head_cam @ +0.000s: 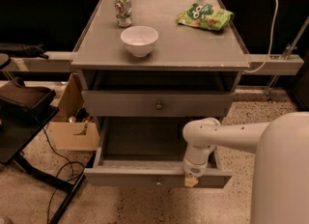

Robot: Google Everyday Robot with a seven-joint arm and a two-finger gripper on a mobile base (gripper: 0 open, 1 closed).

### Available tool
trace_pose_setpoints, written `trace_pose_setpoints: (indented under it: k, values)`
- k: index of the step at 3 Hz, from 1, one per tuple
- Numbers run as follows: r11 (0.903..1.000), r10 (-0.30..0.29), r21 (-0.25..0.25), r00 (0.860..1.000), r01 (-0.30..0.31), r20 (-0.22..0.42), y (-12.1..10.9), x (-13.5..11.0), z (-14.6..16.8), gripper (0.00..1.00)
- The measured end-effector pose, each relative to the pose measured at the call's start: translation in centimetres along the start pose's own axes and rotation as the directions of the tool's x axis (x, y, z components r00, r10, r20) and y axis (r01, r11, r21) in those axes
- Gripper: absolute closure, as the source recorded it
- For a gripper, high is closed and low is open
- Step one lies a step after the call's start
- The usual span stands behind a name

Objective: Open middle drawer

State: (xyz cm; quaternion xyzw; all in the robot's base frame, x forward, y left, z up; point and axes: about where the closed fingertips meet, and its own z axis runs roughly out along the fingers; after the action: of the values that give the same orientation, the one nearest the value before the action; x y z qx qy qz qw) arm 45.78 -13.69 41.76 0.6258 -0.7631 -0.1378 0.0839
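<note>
Arm (227,136): smooth white casing, 1 cylindrical link that ended in a rounded joint, with a short white wrist barrel below it. Body shell (282,170): large, white, rounded. Claw (191,180): small, pale tan, located at the front rim of the pulled-out middle drawer (125,175).
</note>
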Motion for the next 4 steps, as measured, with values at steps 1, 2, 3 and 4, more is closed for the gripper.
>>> trace_pose_setpoints:
  k: [1,2,3,4]
  values:
    - [1.0000,0.000,0.000,1.000,0.000,0.000,-0.47,-0.03,-0.16,1.00]
    - [0.9998,0.014,-0.016,1.000,-0.014,0.004,-0.25,0.03,-0.46,1.00]
    - [0.9995,0.021,-0.023,1.000,-0.021,0.006,-0.23,0.05,-0.76,1.00]
    - [0.9995,0.022,-0.023,1.000,-0.021,0.006,-0.76,0.01,-0.93,1.00]
